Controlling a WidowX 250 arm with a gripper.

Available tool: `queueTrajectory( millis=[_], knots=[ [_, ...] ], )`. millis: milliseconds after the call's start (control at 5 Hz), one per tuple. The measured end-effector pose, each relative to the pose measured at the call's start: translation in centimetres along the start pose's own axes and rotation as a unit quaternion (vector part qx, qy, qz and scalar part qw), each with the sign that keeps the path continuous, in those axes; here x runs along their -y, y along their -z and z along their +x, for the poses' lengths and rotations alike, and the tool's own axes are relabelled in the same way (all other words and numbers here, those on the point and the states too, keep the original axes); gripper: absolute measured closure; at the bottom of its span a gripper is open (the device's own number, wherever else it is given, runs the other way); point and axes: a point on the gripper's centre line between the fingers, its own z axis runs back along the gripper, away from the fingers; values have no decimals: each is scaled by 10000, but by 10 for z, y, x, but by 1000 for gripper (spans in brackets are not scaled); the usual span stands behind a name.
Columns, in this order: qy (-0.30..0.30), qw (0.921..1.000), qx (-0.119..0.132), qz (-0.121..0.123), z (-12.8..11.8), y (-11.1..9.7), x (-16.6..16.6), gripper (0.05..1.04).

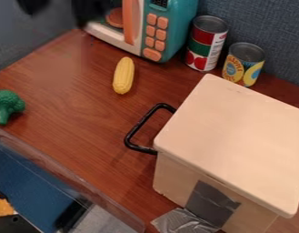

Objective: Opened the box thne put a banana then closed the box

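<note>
Blue-grey wall behind the back edge of the brown wooden tabletop. My gripper: dark blur at the view's top, near the toy microwave; whether I am open, closed or gripping, I cannot tell. Box: towards the tabletop's right side, pale, upright. Its lid lies over the top; contents hidden from me. Black handle juts from the box's left side; I count that as the box's leftmost reach. Yellow corn lies between handle and microwave, a wide gap to either. Green broccoli sits near the left edge, well apart from corn and handle. Red-and-green can stands just beside the microwave; yellow-labelled can is next to it, partly behind the lid's far corner, so room there is tight. Clear plastic bin runs along the near left edge, its rim reaching towards the silver tape by the box's foot.
</note>
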Motion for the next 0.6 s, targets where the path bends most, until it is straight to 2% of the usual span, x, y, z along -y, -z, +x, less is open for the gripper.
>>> queueTrajectory(
  millis=[200, 400, 600],
  knots=[
    [-179, 9998, 7, 53, 26, 22, -20, 84],
    [-131, 9999, 12, -113, 43, 46, -25, 84],
    [395, 9985, -283, -236, 48, 84, -9, 84]
  ],
)
